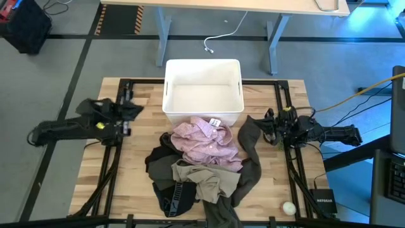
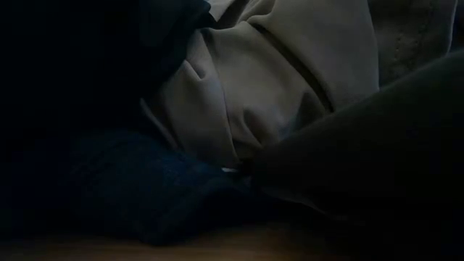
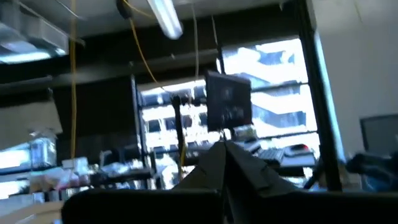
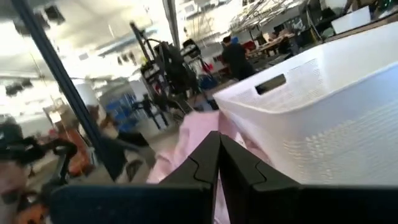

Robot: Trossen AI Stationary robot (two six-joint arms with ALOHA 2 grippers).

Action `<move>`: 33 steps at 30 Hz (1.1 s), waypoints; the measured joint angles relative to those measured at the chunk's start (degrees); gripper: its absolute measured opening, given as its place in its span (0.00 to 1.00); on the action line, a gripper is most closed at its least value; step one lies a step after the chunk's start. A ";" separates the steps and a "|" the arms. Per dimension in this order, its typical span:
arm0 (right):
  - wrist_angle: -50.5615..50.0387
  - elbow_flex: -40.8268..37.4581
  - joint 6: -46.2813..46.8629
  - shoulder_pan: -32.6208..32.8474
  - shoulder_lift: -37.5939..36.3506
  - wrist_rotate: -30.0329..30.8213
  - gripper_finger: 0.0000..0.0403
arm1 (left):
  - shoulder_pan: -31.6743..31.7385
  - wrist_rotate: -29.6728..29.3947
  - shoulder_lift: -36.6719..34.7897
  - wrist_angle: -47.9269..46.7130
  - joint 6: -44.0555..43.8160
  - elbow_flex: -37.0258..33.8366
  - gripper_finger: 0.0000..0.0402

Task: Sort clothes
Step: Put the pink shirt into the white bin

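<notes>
On the wooden bench point(image 1: 126, 171), the clothes point(image 1: 202, 164) lie heaped mid-bench toward the near edge, below the white bin point(image 1: 203, 88). Light, limp, likely tangled; pinch the pink striped shirt point(image 1: 205, 142) topmost. Left gripper point(image 1: 130, 109) and right gripper point(image 1: 271, 123) wait at the side edges, jaws together.

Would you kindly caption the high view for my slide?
Garment pile on the table before the white bin; left gripper and right gripper wait at its sides.

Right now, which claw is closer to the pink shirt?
Right. The right claw sits just off the pile's right edge, near the pink shirt; the left claw waits farther off, left of the white bin.
</notes>
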 joint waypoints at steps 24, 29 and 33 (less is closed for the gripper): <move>-2.73 0.00 -0.62 0.02 0.13 0.90 0.09 | -14.95 -21.58 50.80 -36.35 17.93 42.00 0.50; -2.25 0.00 -0.85 0.02 0.13 -1.69 0.24 | -16.04 -28.10 55.99 -39.16 11.27 42.26 0.57; -1.97 0.00 -1.03 0.01 0.13 -3.91 0.42 | -16.06 -26.63 59.92 -41.23 3.75 42.26 0.59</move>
